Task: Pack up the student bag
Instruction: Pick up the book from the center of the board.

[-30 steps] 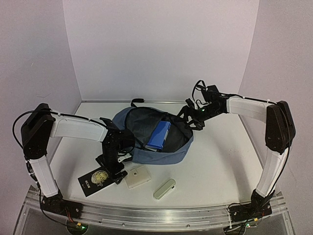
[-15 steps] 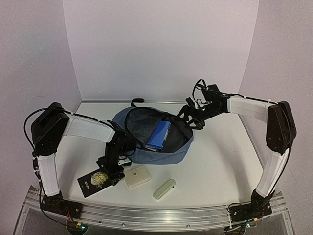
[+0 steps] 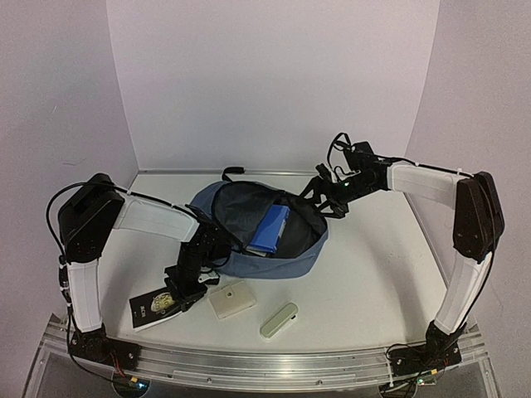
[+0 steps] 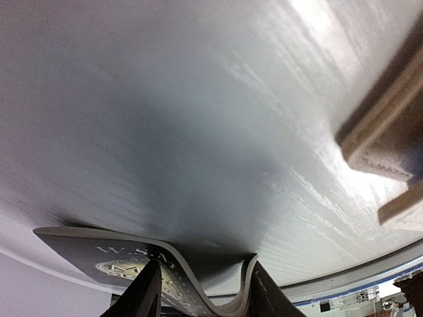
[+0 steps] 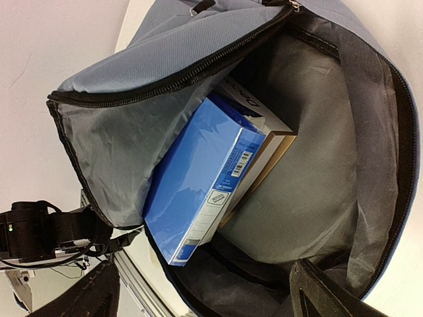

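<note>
Top external view: left gripper pinches dark booklet near table front, buckling it for lift; student bag lies unzipped mid-table, right gripper spread wide at its rim, probably to hold the mouth clear

On my bench, low left in the overhead view, lies a dark booklet with a gold crest. At the bottom of my left wrist view its cover bows up off the surface. Just right of it sits a beige square case. Lower right of that, a little apart, lies a cream oblong case. At centre, a bright blue book rests against a tan-edged book.
</note>
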Motion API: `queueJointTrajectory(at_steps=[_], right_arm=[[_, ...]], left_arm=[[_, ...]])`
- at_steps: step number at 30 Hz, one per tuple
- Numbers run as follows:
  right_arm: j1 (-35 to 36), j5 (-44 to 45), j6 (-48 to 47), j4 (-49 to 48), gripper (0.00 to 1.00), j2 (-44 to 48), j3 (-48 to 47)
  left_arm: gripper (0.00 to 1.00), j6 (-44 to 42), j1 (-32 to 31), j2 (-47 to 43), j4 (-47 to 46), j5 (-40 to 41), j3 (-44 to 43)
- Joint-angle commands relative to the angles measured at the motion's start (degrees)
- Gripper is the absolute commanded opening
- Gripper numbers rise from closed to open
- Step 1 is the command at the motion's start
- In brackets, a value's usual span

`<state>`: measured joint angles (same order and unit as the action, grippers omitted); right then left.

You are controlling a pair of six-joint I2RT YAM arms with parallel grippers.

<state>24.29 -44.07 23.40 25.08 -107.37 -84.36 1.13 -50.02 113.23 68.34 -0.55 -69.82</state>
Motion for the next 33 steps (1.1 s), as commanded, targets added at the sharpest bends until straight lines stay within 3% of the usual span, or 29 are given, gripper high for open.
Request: queueJointTrajectory(at_steps=[1,5,10,21,33], right_arm=[[-0.2,0.1,-0.8,0.3,0.89,3.1,-0.4],[-0.2,-0.3,-0.9,0.4,0.89,3.0,-0.4],[-0.2,-0.9,-1.7,0.4,0.89,3.5,-0.3],[-0.2,-4.7,-4.7,0.8,0.89,6.0,0.0],[1.0,-11.0,-4.3,0.8,0.89,8.4,-0.2]], left_arm=[[0.31,0.4,0.4,2.5,-7.9,-0.1,-0.3],[0.16,1.5,0.1,1.0,-4.6,1.3,-3.2],[0.09,3.3,-2.0,-0.9,0.4,3.5,-8.9],[0.07,6.5,-7.2,-6.2,12.4,6.6,-23.5],[0.08,1.0,-11.2,-7.0,11.2,7.1,-46.6]])
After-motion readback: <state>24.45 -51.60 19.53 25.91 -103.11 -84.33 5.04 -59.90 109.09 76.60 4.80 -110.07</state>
